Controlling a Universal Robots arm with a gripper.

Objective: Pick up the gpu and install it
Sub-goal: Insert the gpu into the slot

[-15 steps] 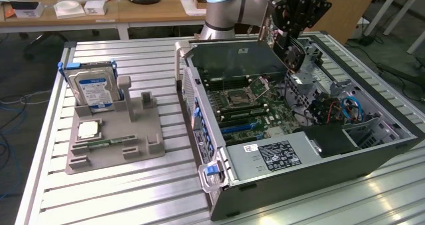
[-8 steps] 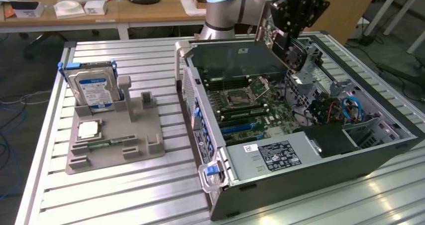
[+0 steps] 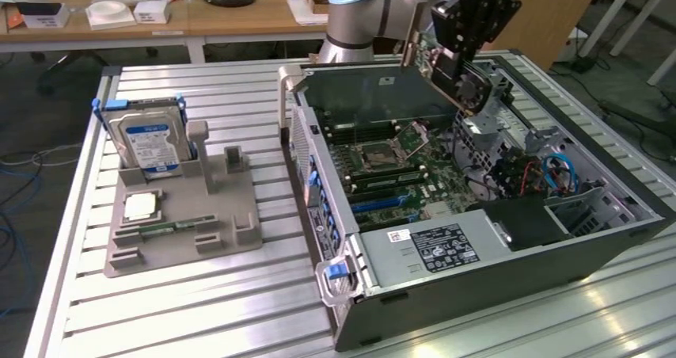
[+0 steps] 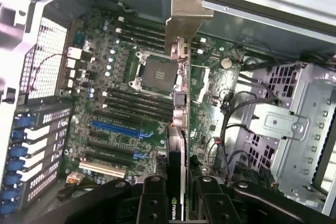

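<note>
The claw is closed on the gpu, holding it edge-down in the air above the open computer case, clear of the motherboard. Risks: the card is thin and looks to be held near one end, so any tilt could miss the blue expansion slot or scrape components. Its bent silver end bracket could snag the sheet-metal wall, and loose cables lie near. The card is rigid, flat and black-faced. The table is ribbed metal.
</note>
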